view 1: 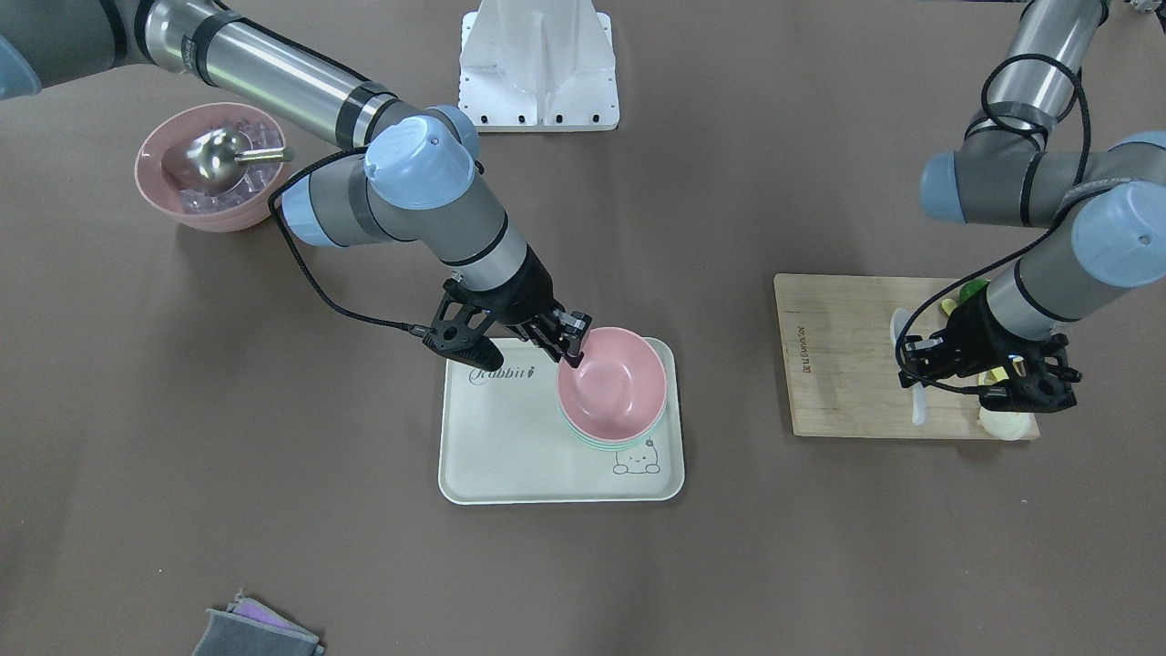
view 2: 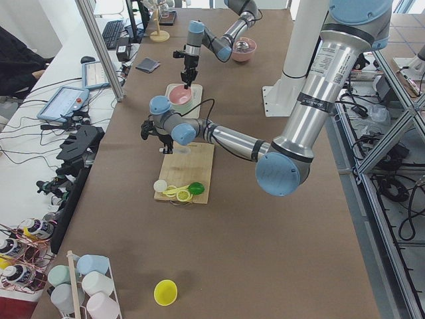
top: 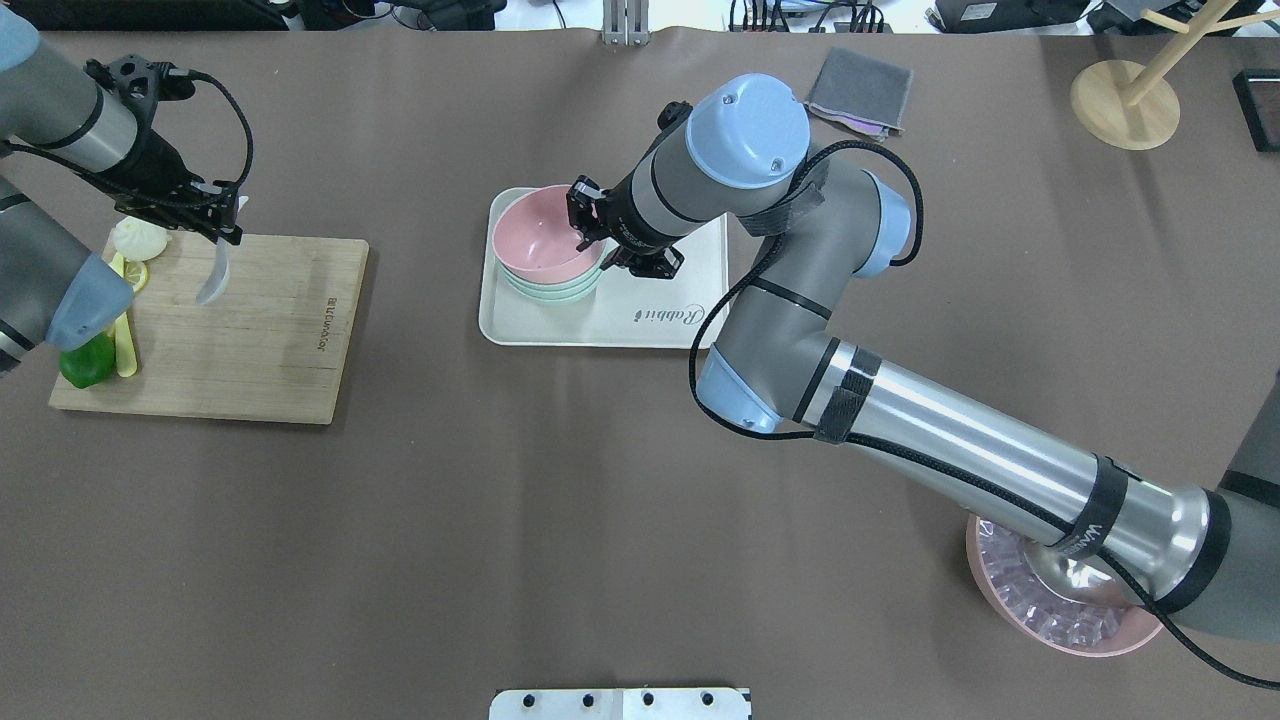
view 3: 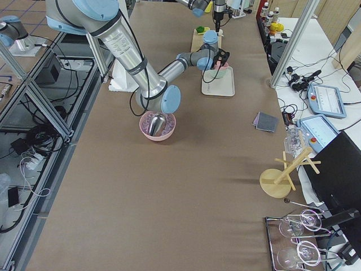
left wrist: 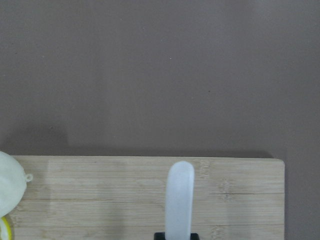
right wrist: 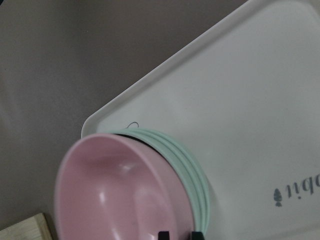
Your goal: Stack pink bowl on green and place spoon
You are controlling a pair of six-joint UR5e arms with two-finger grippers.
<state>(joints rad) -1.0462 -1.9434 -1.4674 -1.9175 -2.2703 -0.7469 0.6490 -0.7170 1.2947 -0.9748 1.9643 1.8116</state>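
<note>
The right claw [view 1: 572,351] is opening around the rim of the pink bowl [view 1: 612,383], which sits nested on the green bowls [top: 548,292] on the tray [view 1: 510,456], mid-desk toward the far edge. At the desk's left end, the left claw [top: 215,220] is clamped on the spoon [top: 214,280] over the cutting board [top: 270,340], with the spoon's long axis running toward the robot's edge. The bowl lies well off to that claw's right, so I'd expect a sideways carry.

You get bright, even light from above, soft shadows on the table [view 1: 182,456], glare on the metal scoop [view 1: 214,155], and a slightly blurred pink bowl [right wrist: 120,195] close up.
</note>
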